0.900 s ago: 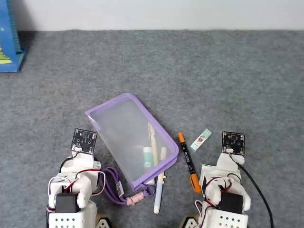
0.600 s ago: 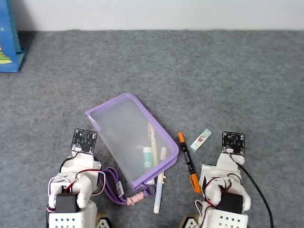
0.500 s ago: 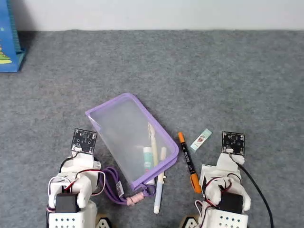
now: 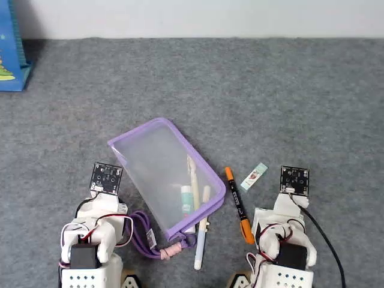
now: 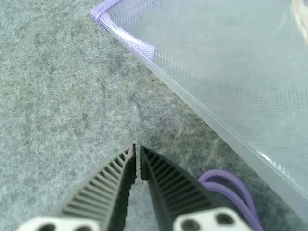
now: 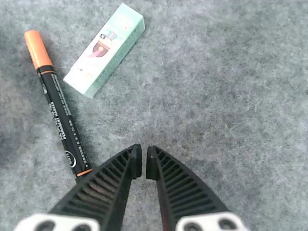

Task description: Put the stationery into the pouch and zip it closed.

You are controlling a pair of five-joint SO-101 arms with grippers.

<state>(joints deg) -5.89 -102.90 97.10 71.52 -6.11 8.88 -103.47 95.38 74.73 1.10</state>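
Note:
A clear pouch (image 4: 165, 174) with purple trim lies slanted on the grey carpet, a few pens and a small tube inside it (image 4: 191, 195). A white pen (image 4: 201, 246) pokes out of its near end beside a purple cord (image 4: 141, 234). Right of the pouch lie a black marker with orange ends (image 4: 239, 204) and a small mint box (image 4: 254, 176). My left gripper (image 5: 137, 156) is shut over bare carpet near the pouch's edge (image 5: 202, 110). My right gripper (image 6: 143, 156) is shut, close to the marker (image 6: 60, 115) and the box (image 6: 103, 50).
A blue box (image 4: 12, 48) stands at the far left by the white wall. Open carpet stretches behind and to the right of the pouch. Both arm bases (image 4: 96, 240) (image 4: 285, 240) sit at the near edge.

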